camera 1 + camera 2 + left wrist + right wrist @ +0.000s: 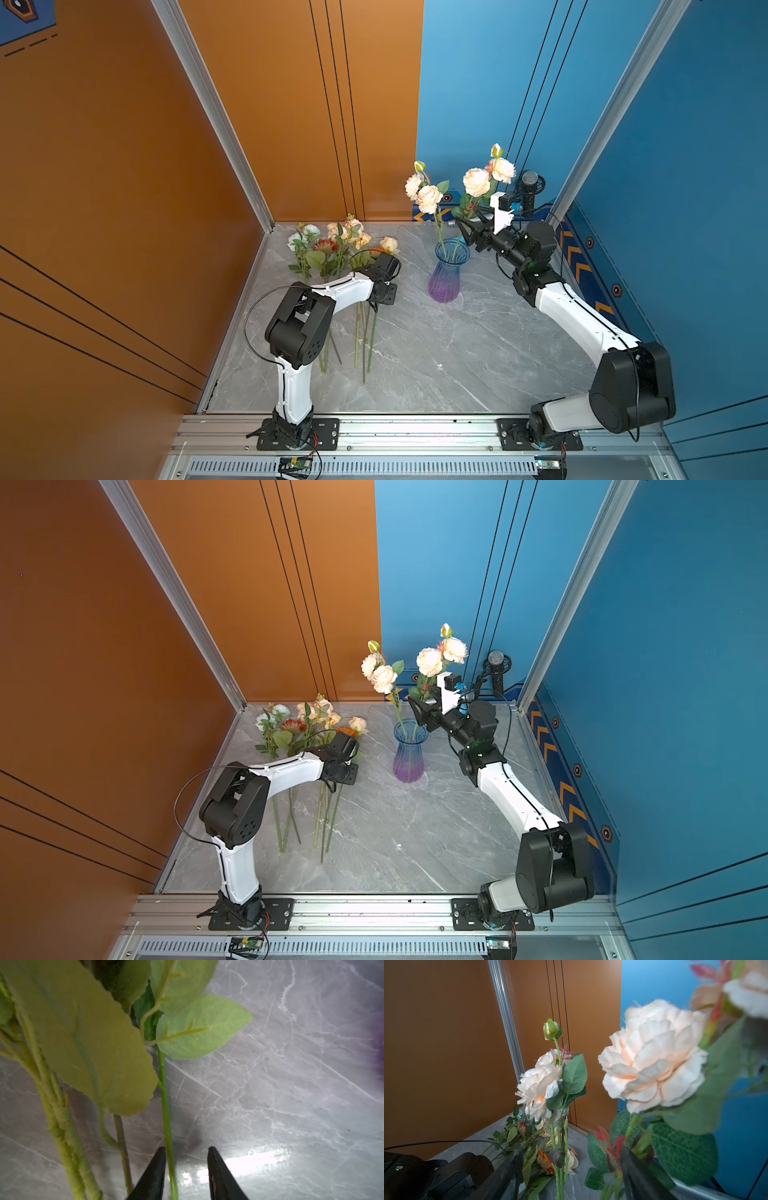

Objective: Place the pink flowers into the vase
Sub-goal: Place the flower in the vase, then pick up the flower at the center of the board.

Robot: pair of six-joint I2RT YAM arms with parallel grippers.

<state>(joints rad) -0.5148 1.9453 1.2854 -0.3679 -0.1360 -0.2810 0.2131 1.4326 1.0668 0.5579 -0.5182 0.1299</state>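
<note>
Two of the pink flowers (428,197) stand in the vase (446,274), near the worktop's (457,365) back edge. The right gripper (465,232) hangs beside them, jaws apart and holding nothing. Left of the worktop's centre the left gripper (187,1148), jaws also apart, straddles a thin green stem (166,1105) in the loose bunch (332,249). I'd centre that stem before pinching, and check that it leads to a peach bloom.

In a top view our left arm (340,291) folds at the elbow and reaches toward two o'clock, wrist bent downward. Our left gripper (187,1148) sits low, jaws slightly apart. Our right arm (577,316) stretches toward eleven o'clock. Our raised right gripper (464,232) points toward nine o'clock, jaws spread wide.
</note>
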